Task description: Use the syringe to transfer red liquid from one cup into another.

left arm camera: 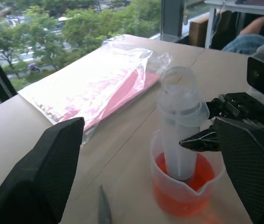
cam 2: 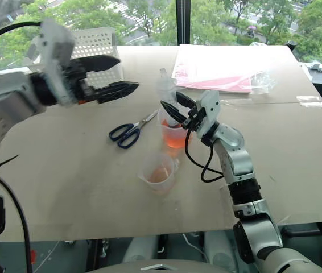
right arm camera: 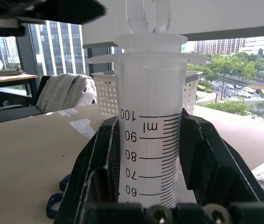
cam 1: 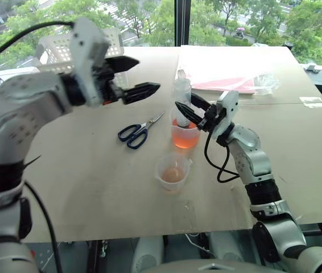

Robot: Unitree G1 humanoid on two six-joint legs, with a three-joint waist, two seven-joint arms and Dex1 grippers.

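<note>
The syringe (cam 1: 182, 86) stands upright with its nozzle down in the taller cup (cam 1: 185, 138), which holds deep orange-red liquid (left arm camera: 202, 173). My right gripper (cam 1: 185, 105) is shut on the syringe's barrel (right arm camera: 150, 140), below its flange. The plunger sits pushed in, its ring end on top. My left gripper (cam 1: 148, 74) hangs open in the air, left of the syringe's top and a little above it, with nothing between its fingers (left arm camera: 43, 177). The shorter cup (cam 1: 172, 173), with paler orange liquid, stands on the table nearer to me.
Blue-handled scissors (cam 1: 138, 132) lie left of the cups. A white perforated basket (cam 1: 56, 48) stands at the back left. A clear bag with pink contents (cam 1: 229, 77) lies at the back right. A person (left arm camera: 262, 25) sits beyond the table's right side.
</note>
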